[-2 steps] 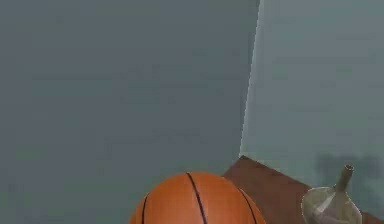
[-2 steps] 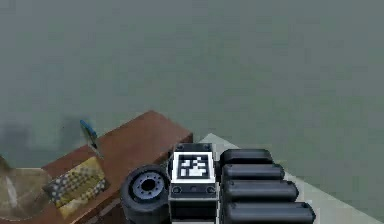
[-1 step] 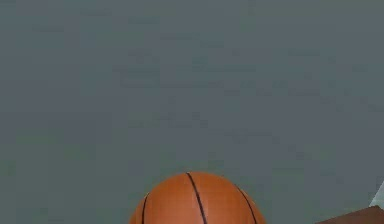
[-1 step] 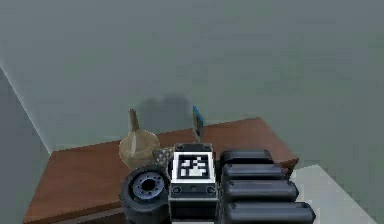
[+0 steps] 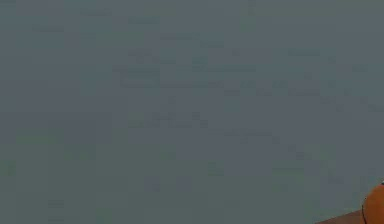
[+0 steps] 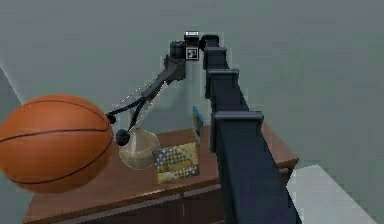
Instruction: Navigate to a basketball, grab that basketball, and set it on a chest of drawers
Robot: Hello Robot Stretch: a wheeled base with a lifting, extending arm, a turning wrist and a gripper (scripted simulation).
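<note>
A large orange basketball (image 6: pixel 55 140) with black seams is at the arm side view's left, above the left end of a brown wooden furniture top (image 6: pixel 235 170). The dark arm (image 6: pixel 235 130) reaches up the picture from the bottom edge. Left of the arm's far end, the gripper (image 6: pixel 117 123) points down-left, its fingertips right beside the ball's right edge. I cannot tell whether the gripper holds the ball or whether the ball rests on the wood. An orange sliver (image 5: pixel 375 205) shows at the forward view's bottom right corner.
On the wooden top stand a pale rounded vase (image 6: pixel 137 150), a small patterned box (image 6: pixel 175 160) and a blue upright object (image 6: pixel 197 118) next to the arm. A grey wall (image 5: pixel 190 100) lies close ahead and also behind the furniture. Pale floor (image 6: pixel 330 190) lies at the arm side view's lower right.
</note>
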